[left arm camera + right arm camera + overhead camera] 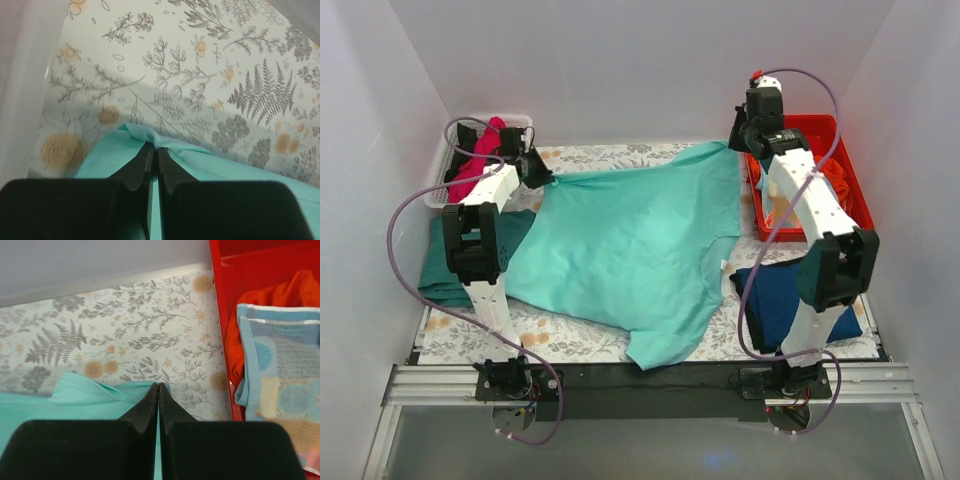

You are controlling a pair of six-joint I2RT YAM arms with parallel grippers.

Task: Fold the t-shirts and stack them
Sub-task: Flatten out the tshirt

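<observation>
A mint-green t-shirt (630, 240) lies spread across the floral table cover, stretched between both grippers along its far edge. My left gripper (542, 178) is shut on its far left corner; the pinched cloth shows in the left wrist view (145, 135) at my left gripper's tips (154, 148). My right gripper (736, 143) is shut on the far right corner, seen in the right wrist view (100, 392) at the tips (158, 386). A navy-blue t-shirt (780, 295) lies folded at the near right. A magenta shirt (480, 160) sits in the far-left basket.
A white basket (520, 122) with magenta and black cloth stands at the far left. A red bin (855, 190) with orange and pale-blue cloth (280, 365) stands at the far right. A dark green cloth (450, 265) lies at the left. White walls enclose the table.
</observation>
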